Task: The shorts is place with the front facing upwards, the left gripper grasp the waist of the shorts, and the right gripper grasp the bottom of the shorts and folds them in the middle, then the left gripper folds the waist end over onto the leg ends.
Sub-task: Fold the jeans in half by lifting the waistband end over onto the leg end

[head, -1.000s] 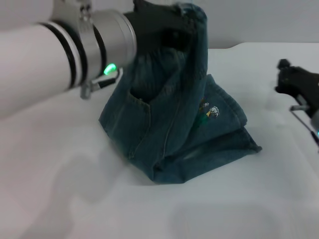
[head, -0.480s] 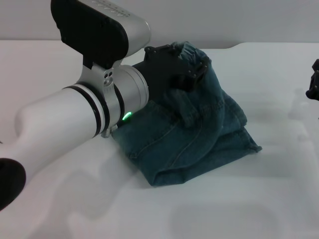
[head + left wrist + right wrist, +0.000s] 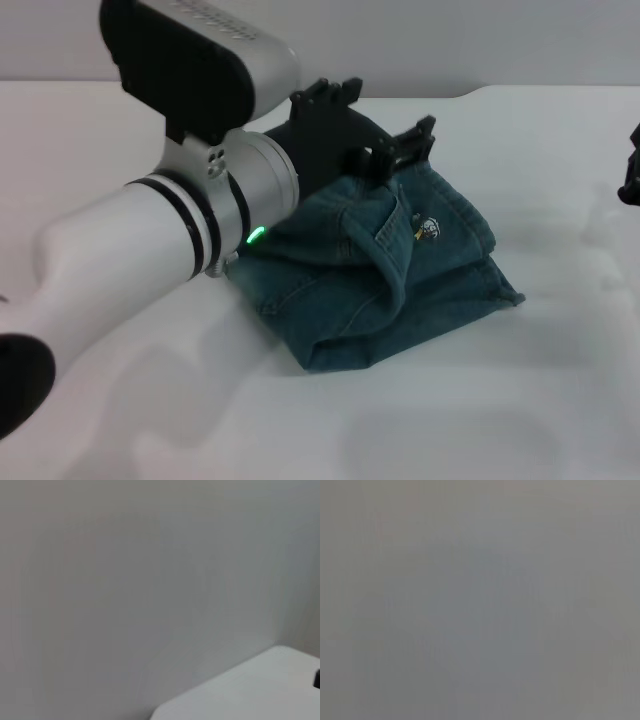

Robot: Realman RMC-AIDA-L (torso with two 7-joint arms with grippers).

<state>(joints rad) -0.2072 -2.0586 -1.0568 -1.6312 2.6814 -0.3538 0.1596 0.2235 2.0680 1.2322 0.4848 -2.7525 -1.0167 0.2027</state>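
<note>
The left end effector (image 3: 375, 125) had come down from where it held the waist high a second earlier, and its fingers (image 3: 420, 135) now stood spread with nothing between them, just above the shorts (image 3: 400, 275). These lay in a loose, crumpled bundle mid-desk (image 3: 480, 410), so the final fold didn't look done. The right end effector (image 3: 630, 170) sat far off at the edge; I couldn't tell its state.

A bare test bench in a laboratory-type room is presenting itself: a plain white smooth table (image 3: 500, 400) is lying under and around the jaws, and a blank pale grey wall (image 3: 450, 40) is standing behind them, with no household furnishings showing.
</note>
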